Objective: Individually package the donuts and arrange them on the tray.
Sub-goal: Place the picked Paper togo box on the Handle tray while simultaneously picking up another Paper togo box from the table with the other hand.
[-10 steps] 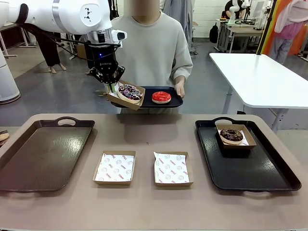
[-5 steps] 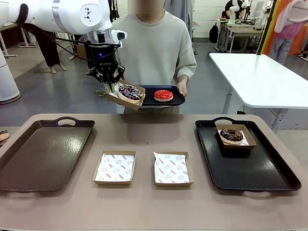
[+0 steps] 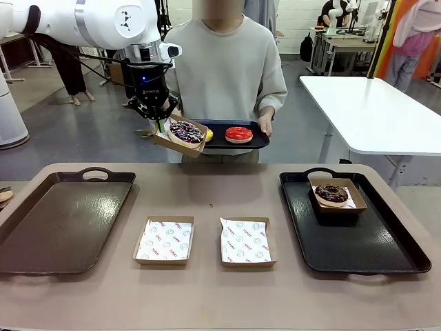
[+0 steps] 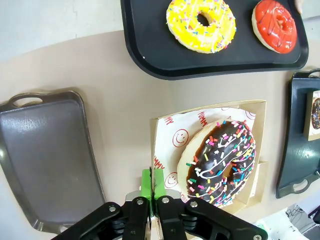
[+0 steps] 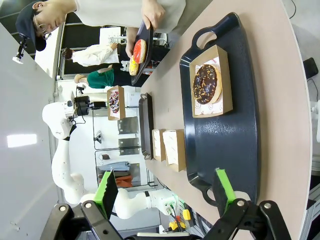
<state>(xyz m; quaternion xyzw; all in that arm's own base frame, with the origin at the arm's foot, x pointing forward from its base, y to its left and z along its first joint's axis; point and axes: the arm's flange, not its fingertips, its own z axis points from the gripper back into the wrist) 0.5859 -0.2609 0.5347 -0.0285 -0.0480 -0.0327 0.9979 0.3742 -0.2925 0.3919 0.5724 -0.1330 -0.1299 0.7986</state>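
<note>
Dark sprinkled donut (image 3: 186,132) in box (image 3: 176,147), upper centre-left; red donut (image 3: 239,134), yellow donut (image 4: 201,24) beside it; chocolate donut (image 3: 331,194) boxed, right.

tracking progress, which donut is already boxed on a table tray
The chocolate-brown donut, boxed on the right tray. The purple donut's box hangs from the left fingers; red and yellow lie unboxed.

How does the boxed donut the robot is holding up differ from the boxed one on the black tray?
The held donut has coloured sprinkles and white drizzle on dark icing; the tray donut is chocolate-brown with fine specks. The held box hangs tilted, pinched at one edge by the left gripper; the other box sits flat on the black tray. Both are ring donuts in paper-lined cardboard boxes.
</note>
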